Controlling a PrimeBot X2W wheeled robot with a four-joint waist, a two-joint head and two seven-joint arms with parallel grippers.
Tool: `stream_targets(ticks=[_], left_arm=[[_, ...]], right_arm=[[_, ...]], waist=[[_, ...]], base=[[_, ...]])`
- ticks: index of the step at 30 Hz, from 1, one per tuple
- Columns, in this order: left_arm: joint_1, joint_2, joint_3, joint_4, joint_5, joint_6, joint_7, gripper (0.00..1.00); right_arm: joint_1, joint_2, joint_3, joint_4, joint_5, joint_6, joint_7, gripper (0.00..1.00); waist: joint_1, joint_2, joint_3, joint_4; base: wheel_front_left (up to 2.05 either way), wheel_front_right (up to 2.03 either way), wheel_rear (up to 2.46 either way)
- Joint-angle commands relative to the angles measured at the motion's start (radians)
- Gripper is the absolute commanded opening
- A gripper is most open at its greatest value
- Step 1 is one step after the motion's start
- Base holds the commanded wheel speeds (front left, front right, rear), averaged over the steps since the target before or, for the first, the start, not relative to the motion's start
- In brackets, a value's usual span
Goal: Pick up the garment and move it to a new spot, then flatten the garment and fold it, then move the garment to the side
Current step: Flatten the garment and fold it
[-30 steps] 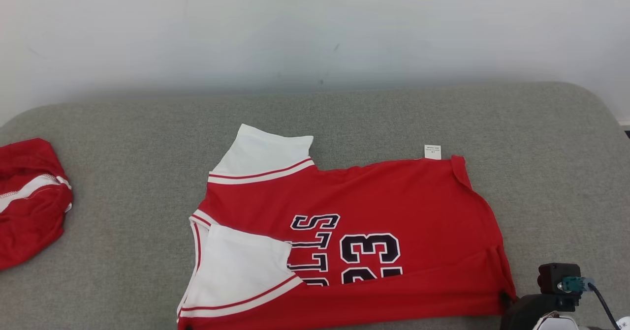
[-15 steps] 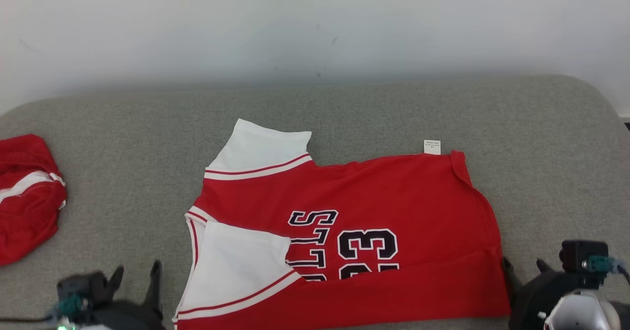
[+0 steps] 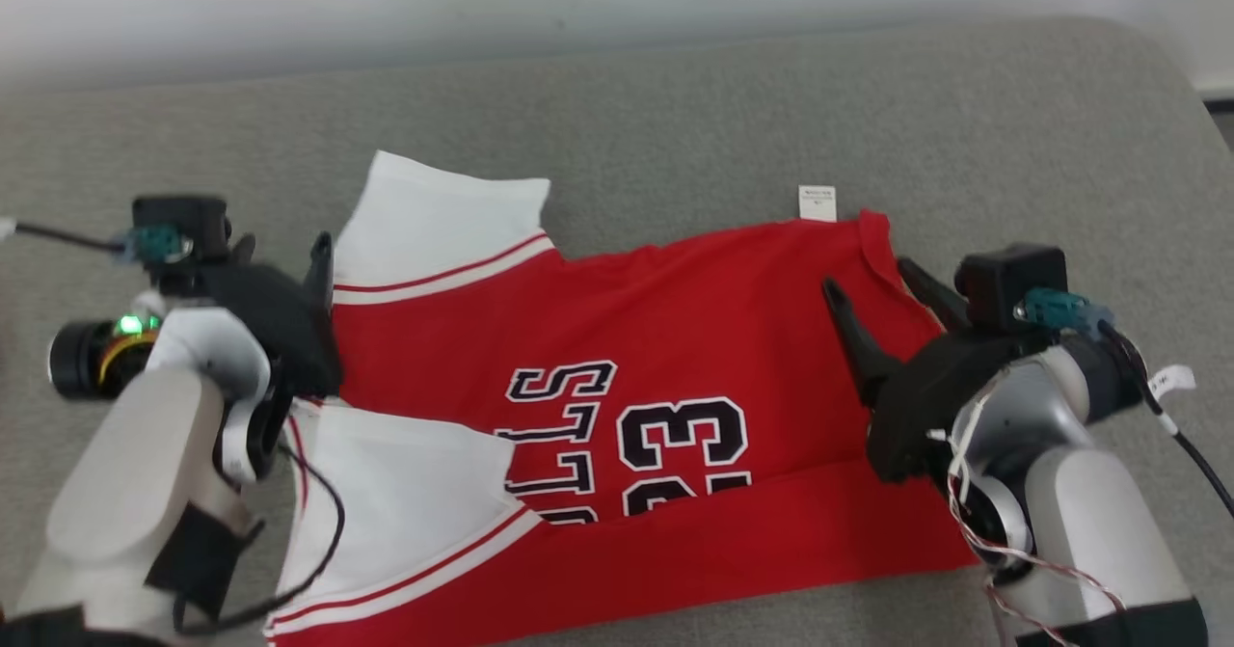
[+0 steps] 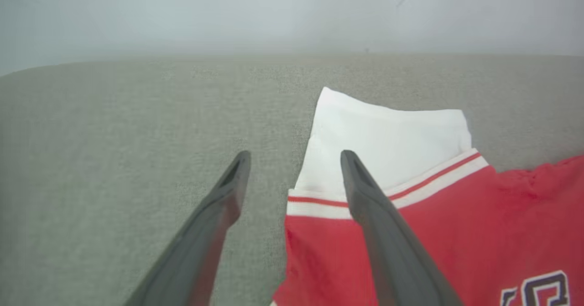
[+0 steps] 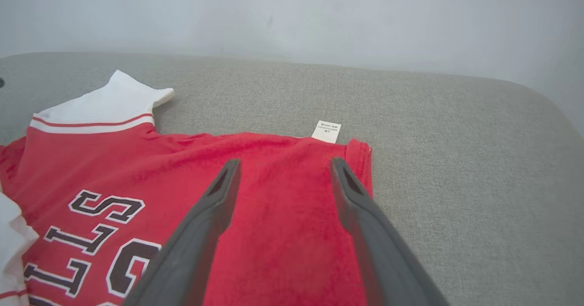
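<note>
- Swung both arms forward within the last second, opening both grippers.
- Left gripper [image 3: 281,247] spread wide beside the left edge of the red white-sleeved jersey [image 3: 675,338], lying flat on the grey fabric cushion [image 3: 675,117].
- Right gripper [image 3: 868,276] likewise spread over its right hem, near the white label [image 3: 818,202].
- Probably placed at both ends to fold evenly.

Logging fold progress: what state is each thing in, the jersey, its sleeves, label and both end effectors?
Jersey: spread on the grey cushion, near edge folded over the number.
Near sleeve: folded in over the lettering.
Far sleeve: lying flat, unfolded.
Label: sticking out past the far edge.
Left end effector: open, empty.
Right end effector: open, empty.
</note>
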Motion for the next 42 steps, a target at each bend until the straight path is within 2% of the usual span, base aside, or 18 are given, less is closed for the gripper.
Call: stream_targets(ticks=[1,7,12,19,25,26,27,28,30,32,34,36,38,40,41,42], left_arm=[[-0.035,-0.004,-0.005,0.022,0.010,-0.003,0.001,1.00],[-0.190,-0.001,-0.026,0.174,0.050,-0.015,-0.018,1.00],[-0.284,0.009,-0.043,0.262,0.072,-0.028,-0.037,1.00],[-0.362,0.021,-0.057,0.354,0.092,-0.022,-0.037,1.00],[-0.393,0.032,-0.071,0.412,0.090,-0.051,-0.018,1.00],[-0.394,0.032,-0.073,0.421,0.086,-0.058,-0.014,0.85],[-0.397,0.034,-0.075,0.427,0.084,-0.070,-0.012,0.80],[-0.401,0.037,-0.077,0.430,0.079,-0.080,-0.010,0.71],[-0.406,0.040,-0.074,0.436,0.076,-0.085,-0.007,0.71],[-0.411,0.047,-0.075,0.449,0.073,-0.089,-0.002,0.80],[-0.412,0.047,-0.079,0.458,0.071,-0.093,0.002,0.80],[-0.419,0.048,-0.083,0.466,0.072,-0.092,0.008,0.61],[-0.413,0.043,-0.085,0.482,0.065,-0.095,0.024,0.47],[-0.405,0.034,-0.083,0.496,0.055,-0.101,0.046,0.39],[-0.400,0.032,-0.086,0.499,0.053,-0.102,0.052,0.16],[-0.397,0.032,-0.091,0.500,0.054,-0.108,0.055,0.00]], right_arm=[[-0.024,-0.004,0.008,0.001,0.010,-0.002,-0.010,1.00],[-0.125,-0.021,0.064,0.012,0.009,-0.002,-0.028,1.00],[-0.165,-0.033,0.053,0.010,0.004,-0.002,-0.037,1.00],[-0.144,-0.036,0.041,0.014,0.001,-0.002,-0.044,1.00],[-0.135,-0.031,0.042,0.018,-0.001,-0.002,-0.048,1.00],[-0.136,-0.031,0.043,0.020,0.001,-0.002,-0.047,1.00],[-0.138,-0.030,0.048,0.021,0.004,-0.002,-0.045,1.00],[-0.142,-0.028,0.051,0.021,0.007,-0.002,-0.043,1.00],[-0.146,-0.026,0.057,0.019,0.010,-0.002,-0.039,1.00],[-0.147,-0.022,0.062,0.013,0.019,-0.002,-0.036,1.00],[-0.139,-0.024,0.065,0.004,0.025,-0.002,-0.031,1.00],[-0.127,-0.032,0.059,-0.006,0.023,-0.002,-0.027,1.00],[-0.119,-0.038,0.053,-0.014,0.023,-0.002,-0.023,1.00],[-0.120,-0.041,0.045,-0.018,0.017,-0.002,-0.021,1.00],[-0.121,-0.040,0.043,-0.020,0.014,-0.002,-0.019,1.00],[-0.121,-0.037,0.041,-0.019,0.011,-0.002,-0.018,1.00]], waist=[[-0.0002,-0.0001,0.087,-0.075],[-0.0002,-0.0001,0.170,-0.123],[-0.0002,-0.0001,0.214,-0.133],[-0.0002,-0.0001,0.227,-0.135],[-0.0002,-0.0001,0.222,-0.138],[-0.0002,-0.0001,0.220,-0.140],[-0.0002,-0.0001,0.218,-0.145],[-0.0002,-0.0001,0.217,-0.150],[-0.0002,-0.0001,0.216,-0.157],[-0.0002,-0.0001,0.217,-0.169],[-0.0002,-0.0001,0.220,-0.178],[-0.0002,-0.0001,0.225,-0.181],[-0.0002,-0.0001,0.227,-0.181],[-0.0002,-0.0001,0.229,-0.177],[-0.0002,-0.0001,0.228,-0.174],[-0.0002,-0.0001,0.227,-0.172]], base=[[0.00,0.00,0.00],[0.00,0.00,0.00],[0.00,0.00,0.00],[0.00,0.00,0.00],[0.00,0.00,0.00],[0.00,0.00,0.00],[0.00,0.00,0.00],[0.00,0.00,0.00],[0.00,0.00,0.00],[0.00,0.00,0.00],[0.00,0.00,0.00],[0.00,0.00,0.00],[0.00,0.00,0.00],[0.00,0.00,0.00],[0.00,0.00,0.00],[0.00,0.00,0.00]])
